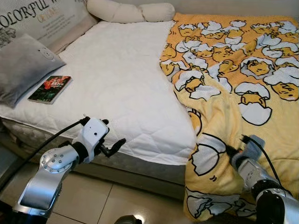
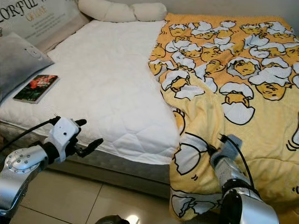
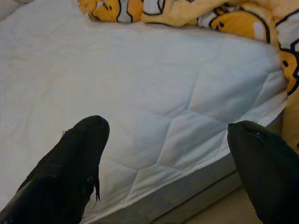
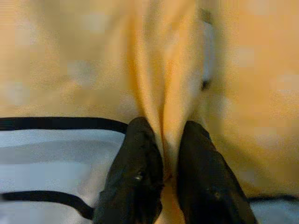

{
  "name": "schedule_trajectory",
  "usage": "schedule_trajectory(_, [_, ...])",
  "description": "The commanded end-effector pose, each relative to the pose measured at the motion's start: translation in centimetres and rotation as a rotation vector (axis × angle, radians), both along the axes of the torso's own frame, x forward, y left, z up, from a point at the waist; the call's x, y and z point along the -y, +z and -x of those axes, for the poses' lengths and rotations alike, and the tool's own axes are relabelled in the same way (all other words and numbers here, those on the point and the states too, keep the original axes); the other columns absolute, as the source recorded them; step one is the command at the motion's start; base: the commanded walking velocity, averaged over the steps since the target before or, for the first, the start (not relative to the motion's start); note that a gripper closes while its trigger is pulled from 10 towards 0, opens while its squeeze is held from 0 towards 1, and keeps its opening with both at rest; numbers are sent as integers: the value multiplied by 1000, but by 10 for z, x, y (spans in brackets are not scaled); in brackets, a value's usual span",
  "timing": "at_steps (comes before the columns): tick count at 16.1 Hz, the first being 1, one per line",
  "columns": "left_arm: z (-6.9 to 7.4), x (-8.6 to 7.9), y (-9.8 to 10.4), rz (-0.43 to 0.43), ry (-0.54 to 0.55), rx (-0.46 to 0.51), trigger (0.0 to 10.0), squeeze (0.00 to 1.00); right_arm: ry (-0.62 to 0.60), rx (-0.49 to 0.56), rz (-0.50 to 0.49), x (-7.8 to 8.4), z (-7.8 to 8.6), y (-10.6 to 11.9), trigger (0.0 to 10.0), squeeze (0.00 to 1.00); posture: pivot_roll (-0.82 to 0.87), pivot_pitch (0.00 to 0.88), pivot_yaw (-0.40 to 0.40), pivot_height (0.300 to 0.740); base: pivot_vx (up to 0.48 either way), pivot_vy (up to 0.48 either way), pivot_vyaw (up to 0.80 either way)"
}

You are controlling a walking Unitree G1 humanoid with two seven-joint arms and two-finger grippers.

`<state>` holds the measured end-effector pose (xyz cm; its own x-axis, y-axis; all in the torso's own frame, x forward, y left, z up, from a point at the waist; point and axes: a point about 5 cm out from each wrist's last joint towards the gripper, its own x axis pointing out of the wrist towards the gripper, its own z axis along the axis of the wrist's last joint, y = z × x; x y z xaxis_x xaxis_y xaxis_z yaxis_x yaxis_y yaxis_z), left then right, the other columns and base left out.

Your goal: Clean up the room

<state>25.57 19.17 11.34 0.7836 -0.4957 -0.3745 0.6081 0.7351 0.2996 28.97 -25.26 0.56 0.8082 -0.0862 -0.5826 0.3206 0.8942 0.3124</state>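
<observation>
A yellow blanket (image 1: 243, 74) printed with egg cartoons covers the right half of the bed and hangs over its near edge. My right gripper (image 1: 229, 150) is at that hanging edge, shut on a fold of the blanket (image 4: 161, 116); the cloth is pinched between its fingers (image 4: 135, 172). My left gripper (image 1: 111, 140) hovers open just in front of the bare white mattress (image 1: 117, 79), near its front edge. Its two fingers (image 3: 70, 163) stand wide apart with nothing between them.
A book (image 1: 50, 88) with a dark red cover lies on the mattress at the left, beside a grey pillow (image 1: 21, 65). White pillows (image 1: 131, 11) lie at the head. Tiled floor (image 1: 117, 196) runs along the bed's near side.
</observation>
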Motion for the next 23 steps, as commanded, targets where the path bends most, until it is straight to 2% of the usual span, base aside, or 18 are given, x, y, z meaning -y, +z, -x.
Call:
schedule_trajectory(1, [-3, 0, 2, -11, 5, 18, 10000, 208, 82, 67, -4, -12, -14, 11, 0, 0, 87, 0, 63, 740, 0, 0, 0])
schedule_trajectory(2, [-4, -1, 1, -11, 12, 19, 10000, 204, 167, 107, -21, -24, -20, 16, 0, 0, 76, 0, 58, 740, 0, 0, 0])
schedule_trajectory(3, [-5, -1, 0, -8, 16, 19, 10000, 204, 313, 162, -51, -44, -28, 23, 0, 0, 76, 0, 58, 740, 0, 0, 0])
schedule_trajectory(4, [-5, 0, -2, -7, 16, 15, 10000, 204, 468, 205, -74, -65, -33, 28, 0, 0, 64, 0, 46, 740, 0, 0, 0])
schedule_trajectory(5, [-4, 0, -5, -15, 11, 1, 10000, 204, 675, 249, -101, -91, -35, 34, 0, 0, 61, 0, 38, 740, 0, 0, 0])
schedule_trajectory(7, [-1, -4, -9, -32, 22, -15, 10000, 204, 977, 313, -123, -129, -35, 47, 0, 0, 58, 0, 28, 740, 0, 0, 0])
schedule_trajectory(10, [-4, -34, -14, -104, 176, -22, 10000, 204, 1382, 462, -175, -191, -23, 79, 0, 0, 62, 0, 11, 740, 0, 0, 0])
schedule_trajectory(11, [-4, -37, -13, -106, 188, -20, 10000, 208, 1416, 479, -182, -197, -21, 83, 0, 0, 63, 0, 10, 740, 0, 0, 0])
schedule_trajectory(12, [-4, -47, -7, -115, 205, -7, 10000, 200, 1513, 535, -220, -219, -15, 97, 0, 0, 73, 0, 0, 740, 0, 0, 0])
schedule_trajectory(13, [-4, -55, -4, -131, 229, 3, 10000, 204, 1547, 579, -257, -231, -11, 108, 0, 0, 75, 0, 0, 740, 0, 0, 0])
schedule_trajectory(16, [-6, -65, -2, -154, 273, 16, 10000, 204, 1565, 613, -307, -242, -4, 120, 0, 0, 78, 0, 2, 740, 0, 0, 0])
schedule_trajectory(19, [-6, -62, -3, -151, 259, 12, 10000, 200, 1593, 576, -287, -243, 8, 111, 0, 0, 77, 0, 6, 740, 0, 0, 0])
schedule_trajectory(20, [-7, -59, -4, -147, 249, 7, 10000, 200, 1599, 553, -280, -242, 13, 106, 392, 0, 75, 0, 7, 740, 0, 0, 0])
schedule_trajectory(21, [-6, -58, -6, -147, 242, 4, 10000, 200, 1593, 542, -269, -241, 15, 104, 2078, 0, 74, 0, 9, 740, 0, 0, 0])
schedule_trajectory(22, [-6, -56, -7, -149, 234, 0, 10000, 196, 1578, 525, -225, -239, 15, 100, 10000, 0, 71, 0, 10, 740, 0, 0, 0])
schedule_trajectory(23, [-6, -56, -8, -150, 230, -3, 10000, 192, 1578, 511, -225, -238, 16, 98, 10000, 0, 70, 0, 11, 740, 0, 0, 0])
